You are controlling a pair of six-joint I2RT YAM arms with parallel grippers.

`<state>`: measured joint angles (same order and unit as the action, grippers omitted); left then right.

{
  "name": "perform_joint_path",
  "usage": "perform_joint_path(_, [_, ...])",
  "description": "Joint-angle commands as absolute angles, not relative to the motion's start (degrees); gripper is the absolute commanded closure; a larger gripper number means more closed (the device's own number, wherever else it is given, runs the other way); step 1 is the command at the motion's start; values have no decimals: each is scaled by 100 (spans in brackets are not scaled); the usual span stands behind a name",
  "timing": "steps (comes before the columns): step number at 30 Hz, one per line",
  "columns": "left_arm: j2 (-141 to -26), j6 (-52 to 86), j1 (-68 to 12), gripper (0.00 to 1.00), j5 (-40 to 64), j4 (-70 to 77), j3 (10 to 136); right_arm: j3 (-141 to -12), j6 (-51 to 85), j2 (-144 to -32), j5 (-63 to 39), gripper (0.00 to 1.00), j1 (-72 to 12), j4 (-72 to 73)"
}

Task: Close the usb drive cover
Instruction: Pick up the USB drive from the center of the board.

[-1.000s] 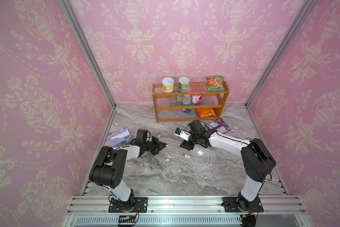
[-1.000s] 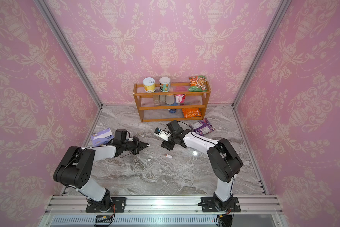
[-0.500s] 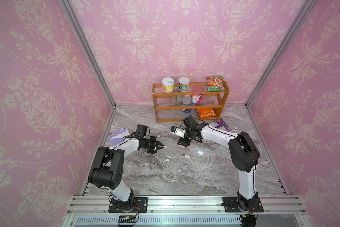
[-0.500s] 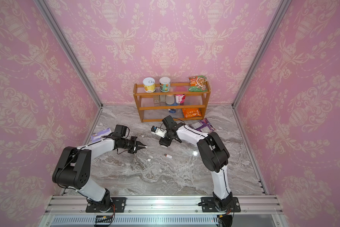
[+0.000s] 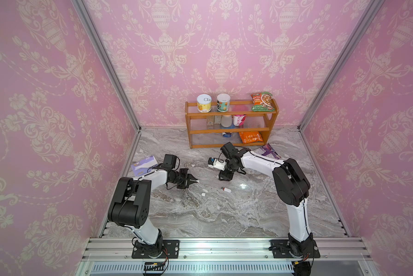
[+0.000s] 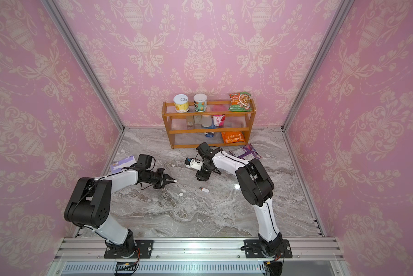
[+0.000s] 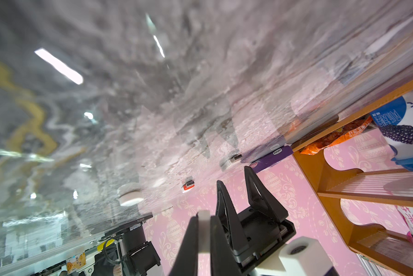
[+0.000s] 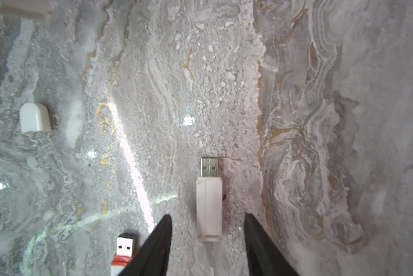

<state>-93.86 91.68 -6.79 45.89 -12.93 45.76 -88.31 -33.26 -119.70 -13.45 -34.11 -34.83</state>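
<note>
A white usb drive point(image 8: 209, 208) lies flat on the marble with its metal plug point(image 8: 209, 167) bare. My right gripper point(image 8: 209, 239) points down over it, open, with one finger on each side of its back end and a gap on both sides. In both top views the right gripper point(image 5: 225, 176) hides the drive. To its left my left gripper point(image 5: 193, 181) hovers low, shut on a small white cover point(image 7: 203, 229) that pokes out past the fingertips. The left wrist view shows the drive point(image 7: 231, 160) beyond the right gripper's fingers point(image 7: 227, 210).
A red-and-white drive point(image 5: 226, 189) and a loose white cap point(image 5: 203, 194) lie on the near side of the grippers. A wooden shelf point(image 5: 231, 130) with cans and snack bags stands at the back, a purple packet point(image 5: 268, 151) in front of it, and a tissue pack point(image 5: 144, 165) by the left wall.
The right arm's elbow has swung inward while its gripper stays over the white drive and its jaws narrow. The left gripper has dropped slightly, still shut on the cover.
</note>
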Motion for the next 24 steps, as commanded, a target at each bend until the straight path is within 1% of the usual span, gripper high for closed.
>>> perform_joint_path(1, [-9469,9262,-624,100,4524,-1245,4485,-9030,-3430,-12088,-1172,49,-3390,-3797])
perform_joint_path(6, [-9595,9251,-606,100,4555,-1196,4477,-9360,-3456,-12411,-931,54,-3430,-4205])
perform_joint_path(14, [-9591,9246,-565,100,4509,-1188,4440,-9481,-3463,-12615,-909,55,-3559,-4354])
perform_joint_path(18, [-9589,9220,-530,100,4509,-1200,4404,-9516,-3480,-12671,-916,61,-3566,-4465])
perform_joint_path(24, [-9615,9203,-501,100,4495,-1180,4351,-9460,-3480,-12669,-782,62,-3576,-4576])
